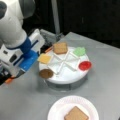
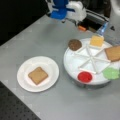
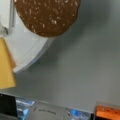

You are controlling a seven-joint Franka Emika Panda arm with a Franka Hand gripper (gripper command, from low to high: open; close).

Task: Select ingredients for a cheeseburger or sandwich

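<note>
Hand [image 1: 15,75] hovers just beside patty [image 1: 46,73], cheese [image 1: 44,58] on tray

The grey counter [image 1: 105,65] carries two things in both front views: a white divided round tray [image 1: 65,75] and, apart from it, a white paper plate [image 2: 50,66].

On the worktop [image 1: 105,65] sits a round divided tray [image 1: 63,75], w/ a paper plate [image 1: 57,110] just near of it in a front view. One toast square [image 1: 76,115] lies on the plate. On the tray: second toast square [image 1: 60,47] far side, cheese square [image 1: 44,58] left, patty [image 1: 46,73] near-left, lettuce piece [image 1: 79,51] far-right, disc [image 1: 85,65] right. End effector [image 1: 11,80] hangs left of the tray, nearest the patty.
</note>
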